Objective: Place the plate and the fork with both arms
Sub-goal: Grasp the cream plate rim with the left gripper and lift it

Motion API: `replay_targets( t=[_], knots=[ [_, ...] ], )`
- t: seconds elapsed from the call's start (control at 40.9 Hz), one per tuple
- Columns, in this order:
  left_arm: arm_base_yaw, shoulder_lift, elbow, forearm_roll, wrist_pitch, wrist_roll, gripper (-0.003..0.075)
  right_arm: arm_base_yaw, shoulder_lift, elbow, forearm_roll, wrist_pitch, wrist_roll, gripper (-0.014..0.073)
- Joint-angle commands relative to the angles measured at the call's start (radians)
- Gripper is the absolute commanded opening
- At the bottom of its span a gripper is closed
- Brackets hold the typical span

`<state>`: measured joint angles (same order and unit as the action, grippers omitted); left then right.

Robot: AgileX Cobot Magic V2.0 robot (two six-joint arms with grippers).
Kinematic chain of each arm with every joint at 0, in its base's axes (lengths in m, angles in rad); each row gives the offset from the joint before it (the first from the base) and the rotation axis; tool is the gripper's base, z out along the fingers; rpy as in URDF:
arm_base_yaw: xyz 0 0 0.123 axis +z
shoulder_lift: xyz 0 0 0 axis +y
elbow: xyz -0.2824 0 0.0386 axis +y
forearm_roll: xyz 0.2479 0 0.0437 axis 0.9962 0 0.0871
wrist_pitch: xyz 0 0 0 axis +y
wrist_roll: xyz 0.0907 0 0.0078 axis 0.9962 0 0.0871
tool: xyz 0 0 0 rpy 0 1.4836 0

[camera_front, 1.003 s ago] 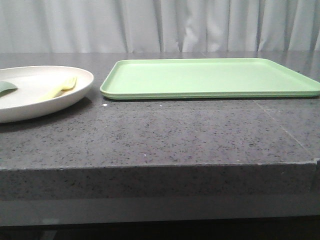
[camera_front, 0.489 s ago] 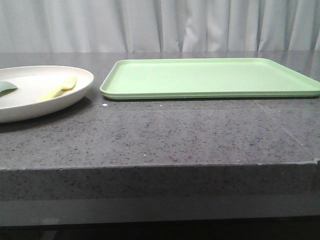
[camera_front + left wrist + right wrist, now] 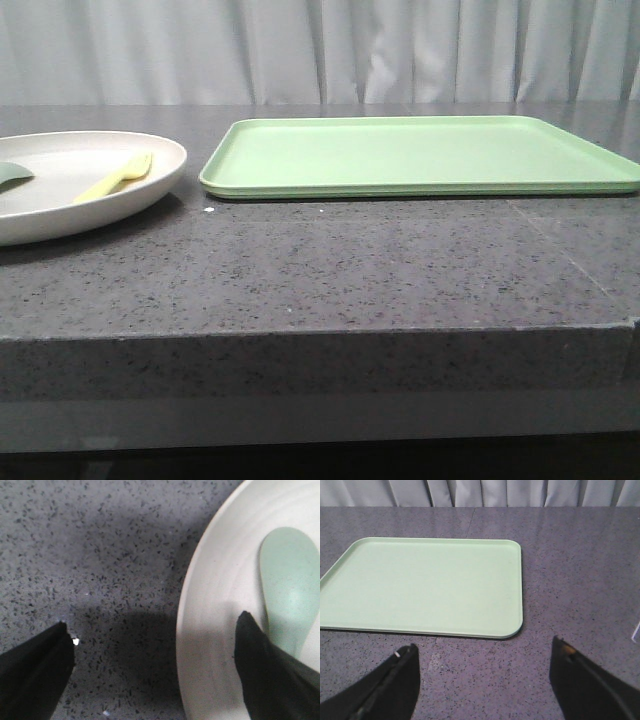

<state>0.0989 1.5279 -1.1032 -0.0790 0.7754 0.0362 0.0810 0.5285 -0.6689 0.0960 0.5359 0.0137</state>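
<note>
The cream-white plate [image 3: 60, 195] rests on the dark stone table at the left. The pale yellow fork [image 3: 115, 178] lies inside it, next to a small teal-green piece [image 3: 12, 174]. In the left wrist view my left gripper [image 3: 152, 630] stands open straddling the plate's rim [image 3: 200, 645]: one finger is over the table, the other over the plate beside the teal piece [image 3: 290, 590]. The fork is out of that view. My right gripper [image 3: 485, 652] is open above bare table, short of the green tray [image 3: 425, 585], with nothing between its fingers. Neither arm shows in the front view.
A flat light green tray [image 3: 420, 155] lies at the middle and right of the table. The table's front edge [image 3: 320, 335] runs across the front view. A grey curtain hangs behind.
</note>
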Motion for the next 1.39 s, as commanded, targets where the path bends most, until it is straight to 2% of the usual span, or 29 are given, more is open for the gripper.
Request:
replay_targets(
  t=[0.0,0.122,0.196,0.318,0.538,0.685,0.881,1.028,1.37],
  knots=[
    [-0.007,-0.014,-0.034,-0.011,-0.032,-0.007,0.0617,-0.005,0.009,-0.034,-0.007,-0.074,-0.007,0.0565],
    [-0.007,-0.005,-0.034,-0.016,-0.032,-0.007,0.0609,-0.005,0.009,-0.034,-0.007,-0.074,-0.007,0.0565],
    [-0.007,-0.005,-0.034,-0.02,-0.03,-0.007,0.0566,-0.005,0.009,-0.034,-0.007,-0.074,-0.007,0.0565],
    [-0.007,-0.005,-0.034,-0.026,-0.021,-0.007,0.0436,-0.005,0.009,-0.034,-0.007,-0.074,-0.007,0.0565],
    [-0.007,-0.005,-0.034,-0.054,-0.021,-0.007,0.0131,-0.005,0.009,-0.034,-0.007,-0.074,-0.007,0.0565],
    [-0.007,-0.005,-0.034,-0.057,-0.023,-0.007,-0.0018,-0.005,0.009,-0.034,-0.007,-0.074,-0.007,0.0565],
    [-0.005,-0.007,-0.034,-0.057,-0.021,-0.007,-0.0018,-0.005,0.009,-0.034,-0.007,-0.071,-0.007,0.0565],
    [0.027,-0.009,-0.035,-0.121,-0.007,0.018,-0.0018,-0.005,0.009,-0.034,-0.007,-0.069,-0.007,0.0565],
    [0.186,-0.009,-0.035,-0.573,0.065,0.322,-0.0018,-0.005,0.009,-0.034,-0.007,-0.053,-0.007,0.0565]
  ],
)
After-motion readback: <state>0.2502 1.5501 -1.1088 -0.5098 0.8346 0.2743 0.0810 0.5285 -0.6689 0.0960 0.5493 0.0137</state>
